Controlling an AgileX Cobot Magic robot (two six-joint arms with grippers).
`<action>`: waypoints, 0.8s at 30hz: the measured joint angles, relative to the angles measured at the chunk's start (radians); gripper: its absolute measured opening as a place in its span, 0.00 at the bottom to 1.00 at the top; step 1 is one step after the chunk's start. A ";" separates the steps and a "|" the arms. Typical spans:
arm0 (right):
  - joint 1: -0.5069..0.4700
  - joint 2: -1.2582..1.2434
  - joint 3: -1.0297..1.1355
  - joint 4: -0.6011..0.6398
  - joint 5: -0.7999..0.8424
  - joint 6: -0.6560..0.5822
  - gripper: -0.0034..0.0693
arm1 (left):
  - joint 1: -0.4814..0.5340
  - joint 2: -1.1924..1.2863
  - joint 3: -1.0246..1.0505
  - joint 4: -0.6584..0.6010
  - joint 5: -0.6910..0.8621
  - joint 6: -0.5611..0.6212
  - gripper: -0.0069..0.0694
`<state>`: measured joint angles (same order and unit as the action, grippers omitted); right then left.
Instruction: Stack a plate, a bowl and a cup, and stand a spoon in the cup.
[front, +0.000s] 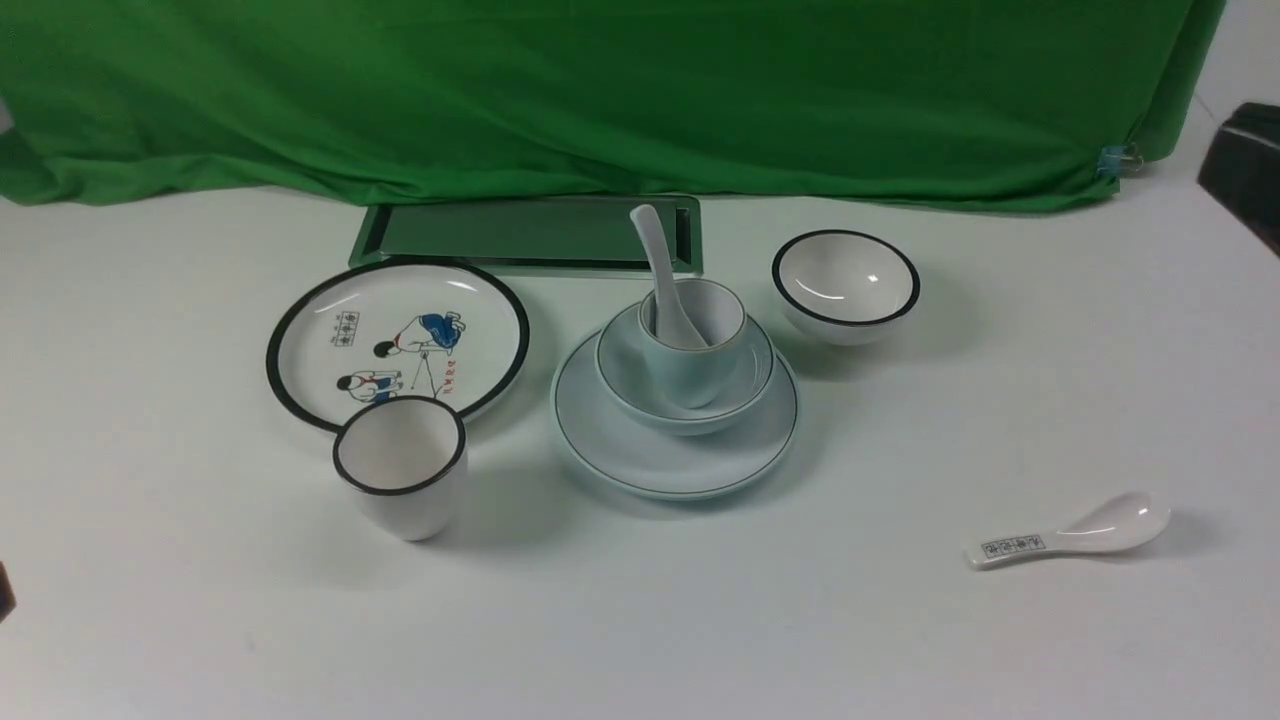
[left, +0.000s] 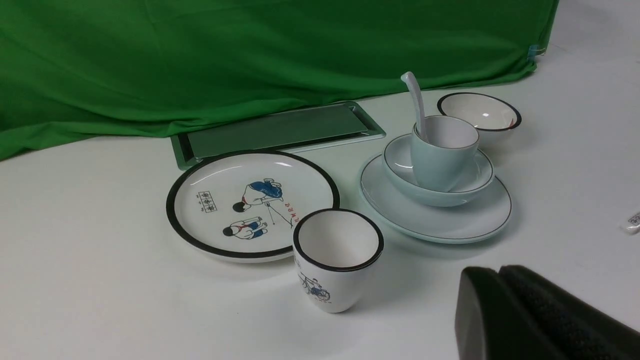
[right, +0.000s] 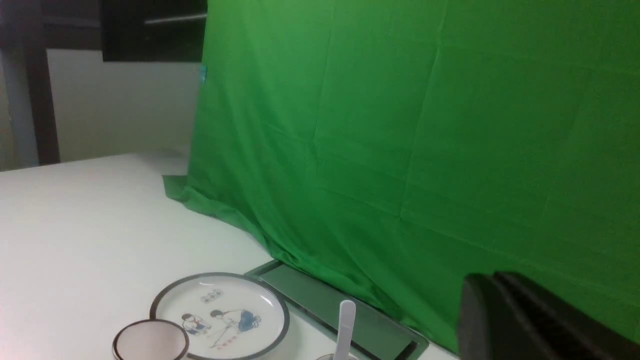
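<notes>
Front view, spoon (front: 660, 262) in cup (front: 700, 375) in bowl (front: 622, 370) on plate (front: 650, 458), left hand (left: 500, 274), right hand (right: 495, 279), both pinched together

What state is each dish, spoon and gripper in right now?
plate: flat on the table, carrying the bowl.
bowl: upright on the plate, holding the cup.
cup: upright in the bowl, spoon inside.
spoon: standing in the cup, handle up, leaning.
cartoon plate: flat, empty.
black-rimmed cup: upright, empty.
black-rimmed bowl: upright, empty.
patterned spoon: lying on the table, scoop up.
left gripper: shut, empty.
right gripper: shut, empty.
</notes>
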<state>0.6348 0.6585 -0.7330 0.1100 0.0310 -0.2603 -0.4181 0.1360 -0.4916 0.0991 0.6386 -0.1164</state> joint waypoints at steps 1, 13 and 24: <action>0.000 -0.008 0.000 0.000 0.000 0.000 0.11 | 0.000 0.000 0.000 0.000 0.000 -0.001 0.05; 0.000 -0.013 0.002 0.000 0.009 0.001 0.14 | 0.000 0.000 0.000 0.000 0.000 -0.001 0.05; -0.024 -0.072 0.094 -0.004 -0.026 0.001 0.06 | 0.000 0.000 0.000 -0.001 0.000 -0.002 0.05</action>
<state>0.6106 0.5869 -0.6393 0.1060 0.0054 -0.2590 -0.4181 0.1360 -0.4916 0.0980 0.6386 -0.1186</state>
